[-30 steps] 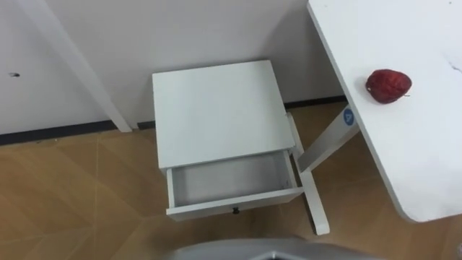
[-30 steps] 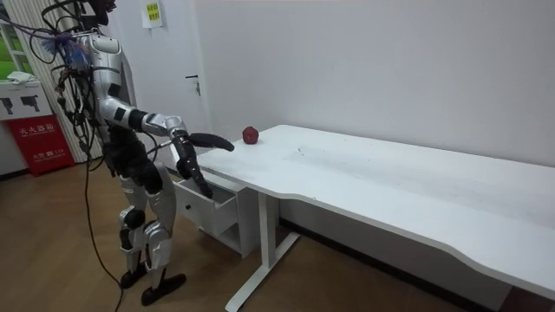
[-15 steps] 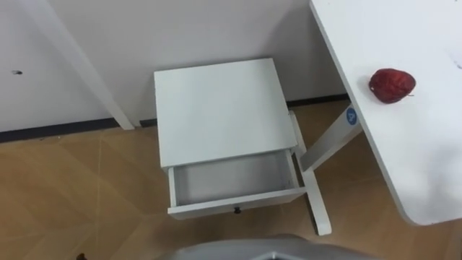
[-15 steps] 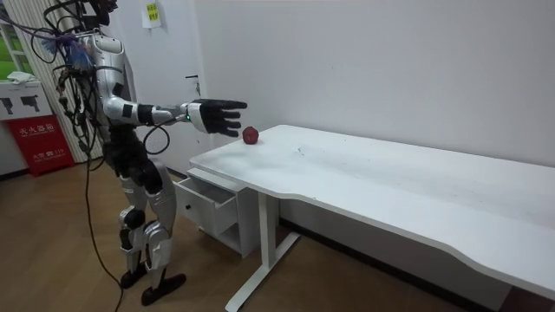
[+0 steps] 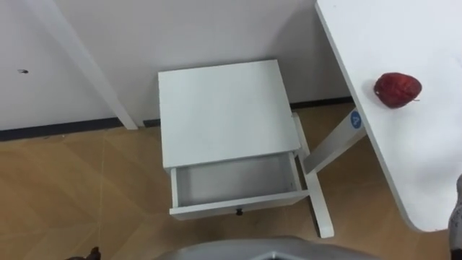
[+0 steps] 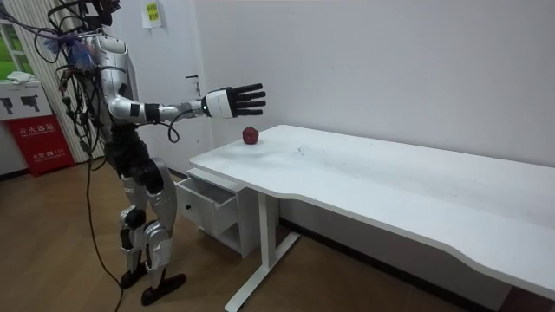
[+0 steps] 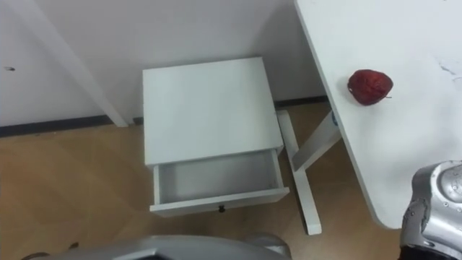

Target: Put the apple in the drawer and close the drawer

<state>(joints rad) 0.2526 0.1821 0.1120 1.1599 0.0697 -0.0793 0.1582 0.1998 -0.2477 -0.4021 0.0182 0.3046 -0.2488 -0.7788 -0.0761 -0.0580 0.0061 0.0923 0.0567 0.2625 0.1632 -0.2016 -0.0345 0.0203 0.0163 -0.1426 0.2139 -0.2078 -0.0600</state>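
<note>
Standing beside the small white cabinet, its 1 drawer hanging open, holding the right hand above the white table, fingers spread apart, leaving the red apple lying on the tabletop nearby.

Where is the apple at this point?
The apple lies on the white table at the eye views' upper right, near the end beside the cabinet with its open drawer; in the room view the open right hand hovers above it.
</note>
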